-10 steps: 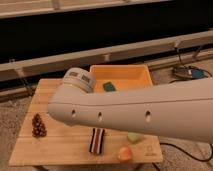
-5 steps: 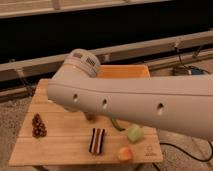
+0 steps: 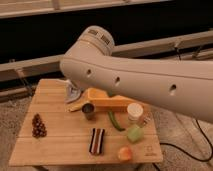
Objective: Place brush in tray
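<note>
The yellow-orange tray (image 3: 111, 103) stands at the back middle of the wooden table, its far part hidden behind my arm. My gripper (image 3: 72, 93) is hidden behind my arm, well above the table, with its fingers shut. A pale slim piece (image 3: 75, 106) lies just in front of a grey cloth, against the tray's corner; I cannot tell what it is. The brush is not plainly in view. My big white arm crosses the picture from the right.
A small dark cup (image 3: 89, 111) stands in front of the tray. A green chili (image 3: 116, 121), a white cup (image 3: 134, 112) and a green cup (image 3: 134, 133) lie to its right. A striped dark block (image 3: 96, 141), an orange fruit (image 3: 124, 154) and a pine cone (image 3: 38, 126) sit nearer the front.
My arm has lifted out of the table's middle and its elbow has swung up and back. The grey cloth, tray front and small objects, covered before, now show.
</note>
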Robot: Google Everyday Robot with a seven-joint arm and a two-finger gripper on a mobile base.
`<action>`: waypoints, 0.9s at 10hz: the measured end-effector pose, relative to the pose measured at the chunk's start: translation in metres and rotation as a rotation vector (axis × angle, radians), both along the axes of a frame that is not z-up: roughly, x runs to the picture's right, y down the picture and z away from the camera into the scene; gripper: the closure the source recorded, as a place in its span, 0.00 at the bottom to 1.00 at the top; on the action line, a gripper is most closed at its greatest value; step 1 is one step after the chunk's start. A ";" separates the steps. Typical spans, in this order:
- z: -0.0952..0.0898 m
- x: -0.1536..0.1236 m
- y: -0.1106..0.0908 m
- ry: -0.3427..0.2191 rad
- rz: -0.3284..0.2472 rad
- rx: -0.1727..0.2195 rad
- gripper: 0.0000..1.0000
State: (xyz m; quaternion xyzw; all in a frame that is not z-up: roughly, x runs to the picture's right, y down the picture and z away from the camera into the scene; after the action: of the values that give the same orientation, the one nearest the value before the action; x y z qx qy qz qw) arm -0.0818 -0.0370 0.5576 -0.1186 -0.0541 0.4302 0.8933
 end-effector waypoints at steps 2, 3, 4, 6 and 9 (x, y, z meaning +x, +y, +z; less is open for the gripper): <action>0.020 0.022 -0.024 0.039 0.077 -0.006 1.00; 0.028 0.031 -0.033 0.050 0.106 -0.010 1.00; 0.039 0.044 -0.045 0.066 0.146 -0.019 1.00; 0.063 0.071 -0.063 0.099 0.221 -0.042 1.00; 0.109 0.111 -0.061 0.153 0.298 -0.093 0.90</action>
State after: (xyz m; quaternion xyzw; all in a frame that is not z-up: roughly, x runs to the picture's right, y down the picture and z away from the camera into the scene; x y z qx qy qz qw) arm 0.0297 -0.0977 0.6664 -0.1172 0.0171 0.5677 0.8147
